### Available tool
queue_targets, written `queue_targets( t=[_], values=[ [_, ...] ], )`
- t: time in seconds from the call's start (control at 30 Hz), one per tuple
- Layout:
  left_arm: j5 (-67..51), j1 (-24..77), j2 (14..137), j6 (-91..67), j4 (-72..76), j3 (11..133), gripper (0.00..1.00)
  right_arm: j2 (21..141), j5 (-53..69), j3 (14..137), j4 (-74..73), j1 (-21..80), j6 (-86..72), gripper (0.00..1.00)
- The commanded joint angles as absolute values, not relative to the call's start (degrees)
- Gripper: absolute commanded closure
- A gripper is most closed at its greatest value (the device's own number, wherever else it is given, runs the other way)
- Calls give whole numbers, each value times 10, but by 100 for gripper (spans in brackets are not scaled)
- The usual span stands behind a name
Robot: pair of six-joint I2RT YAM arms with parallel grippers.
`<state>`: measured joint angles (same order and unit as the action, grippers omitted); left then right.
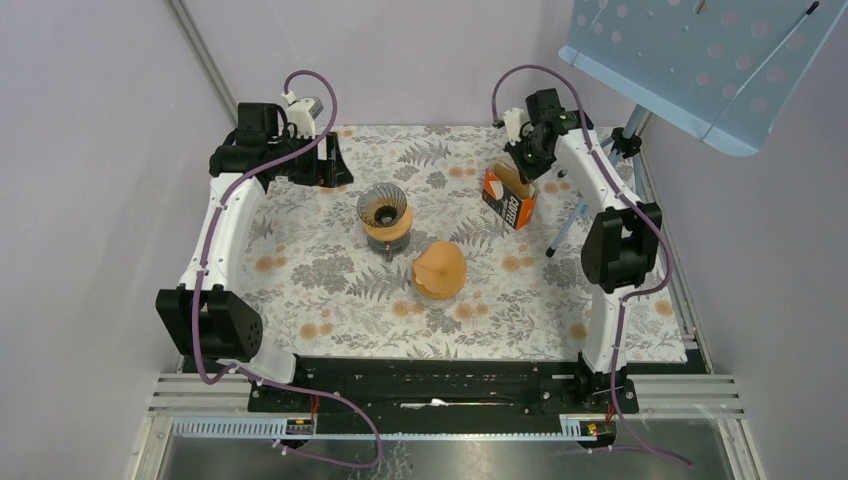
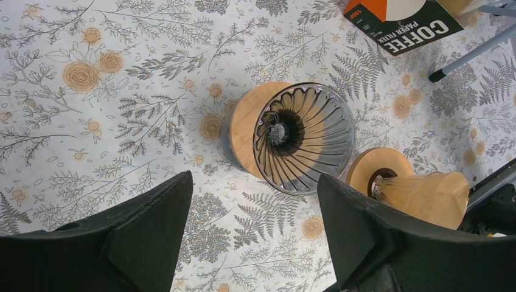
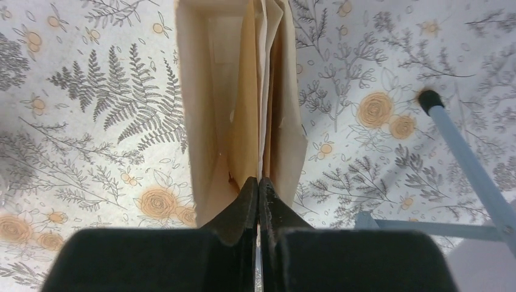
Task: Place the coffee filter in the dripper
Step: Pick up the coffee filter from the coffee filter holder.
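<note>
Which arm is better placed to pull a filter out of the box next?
Right. The right gripper is directly over the open box, fingers shut by the paper filters. The left gripper hangs open to the left of the empty dripper, away from the box.

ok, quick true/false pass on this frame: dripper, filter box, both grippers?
1. The clear ribbed glass dripper with wooden collar holds no filter. True.
2. The left gripper is shut. False: its fingers stand wide apart and hold nothing.
3. The right gripper is at the open top of the orange-and-black cardboard coffee filter box. True.
4. In the top view, that box stands left of the dripper. False: it stands to the dripper's right, by the right arm.
</note>
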<state>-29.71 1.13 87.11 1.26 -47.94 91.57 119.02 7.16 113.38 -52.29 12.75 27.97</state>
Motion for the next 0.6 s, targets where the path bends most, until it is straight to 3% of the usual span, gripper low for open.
queue_targets(
  t=[0.0,0.37,0.57],
  values=[
    [-296,11,860,22,-455,936,19,1130,86,1165,-547,132,266,100],
    [-297,11,853,23,-456,936,19,1082,76,1141,-560,132,258,100],
    [-301,11,853,20,-456,935,18,1069,89,1101,-550,132,242,89]
  ],
)
